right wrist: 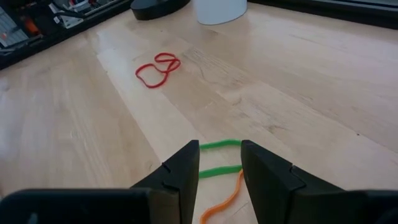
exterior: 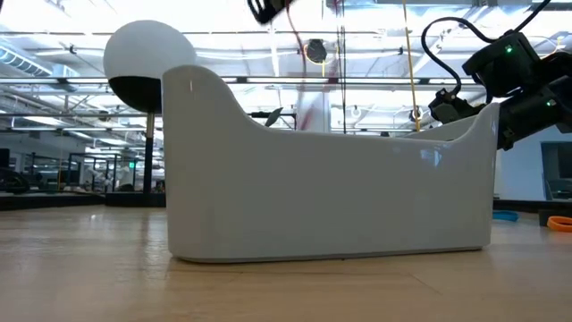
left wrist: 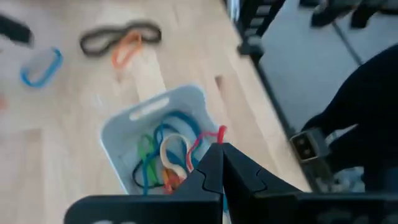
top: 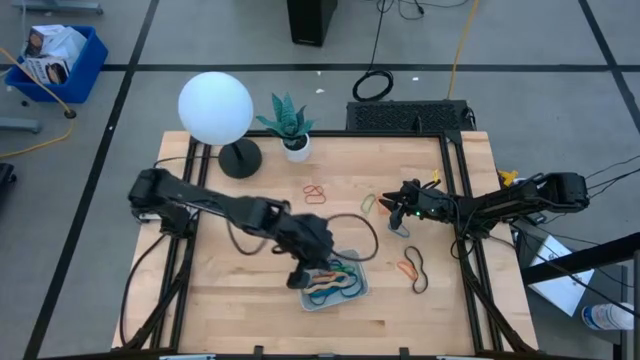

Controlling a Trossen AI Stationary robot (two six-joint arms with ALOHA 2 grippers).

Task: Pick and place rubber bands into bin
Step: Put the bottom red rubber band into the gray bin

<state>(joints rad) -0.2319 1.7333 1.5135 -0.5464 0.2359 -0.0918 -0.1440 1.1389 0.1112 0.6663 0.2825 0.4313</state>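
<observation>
1. We see a wooden table (top: 250, 320) with both arms reaching in from its sides; a globe lamp (top: 215, 107) and a small potted plant (top: 288, 122) stand at its far edge.
2. The bin (top: 357, 287) sits near the front middle of the table, holding a tangle of blue, green, tan and orange bands (left wrist: 163, 155).
3. The left gripper (top: 303, 276) hangs over the bin's left end. Its fingers are pressed together, and in its wrist view a red band (left wrist: 205, 140) shows right at their tip, looping down toward the bin; we cannot tell for sure that it is pinched.
4. The right gripper (top: 392, 203) is low over the table's right part, well apart from the bin, its fingers parted.
5. A green band (right wrist: 219, 157) lies between those parted fingers, with an orange band (right wrist: 225, 198) just beside it on the wood.
6. A red double loop (right wrist: 158, 68) lies farther out, toward the plant.
7. A black band (top: 419, 270) and another orange one (top: 406, 268) lie to the right of the bin, touching or nearly so.
8. A blue band (left wrist: 41, 67) shows on the wood in the left wrist view.
</observation>
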